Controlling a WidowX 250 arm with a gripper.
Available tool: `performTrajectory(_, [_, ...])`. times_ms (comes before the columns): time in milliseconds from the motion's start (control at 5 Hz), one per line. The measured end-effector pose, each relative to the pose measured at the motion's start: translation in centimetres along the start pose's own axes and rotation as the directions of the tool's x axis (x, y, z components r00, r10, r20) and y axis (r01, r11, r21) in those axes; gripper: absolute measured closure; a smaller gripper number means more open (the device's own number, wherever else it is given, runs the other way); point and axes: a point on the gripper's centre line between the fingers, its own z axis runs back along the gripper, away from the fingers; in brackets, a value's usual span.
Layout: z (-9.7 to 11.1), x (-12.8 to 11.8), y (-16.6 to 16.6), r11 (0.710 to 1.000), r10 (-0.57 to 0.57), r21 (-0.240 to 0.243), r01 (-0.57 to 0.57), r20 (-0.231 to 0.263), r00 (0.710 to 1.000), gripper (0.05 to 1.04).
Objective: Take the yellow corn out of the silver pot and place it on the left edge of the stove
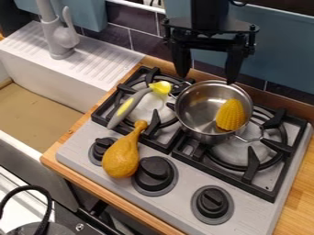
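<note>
When looking from near to far, first find black knobs (pixel 212 204) on the grey stove (pixel 178 202), then a toy chicken drumstick (pixel 120 159) between two of them, with its narrow end at the left burner grate (pixel 154 121). Beyond, see a grey-and-yellow utensil (pixel 129 108) across that grate and, just beside it, a metal saucepan (pixel 196 108) containing a toy corn cob (pixel 231 114). Farther still, find the black gripper (pixel 207 79) above the saucepan's far rim, spread wide, holding nothing.

A kitchen, shown by its sink (pixel 43 110), faucet (pixel 59 39) and stove (pixel 184 183) with 3 knobs (pixel 154 173).
</note>
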Motion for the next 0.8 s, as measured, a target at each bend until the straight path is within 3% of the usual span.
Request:
performTrajectory(200, [-0.8,-0.2,0.0,1.000,0.009,0.010,-0.009,-0.027,1.000,0.086])
performTrajectory(400, [-2.1,0.0,-0.7,0.990,0.135,0.045,-0.134,-0.018,0.991,0.086])
performTrajectory(600, [-3.0,0.1,-1.0,0.984,0.176,0.011,-0.176,0.024,0.984,0.086])
performTrajectory(800, [-1.9,0.4,-1.4,0.982,0.185,-0.049,-0.182,0.073,0.980,0.086])
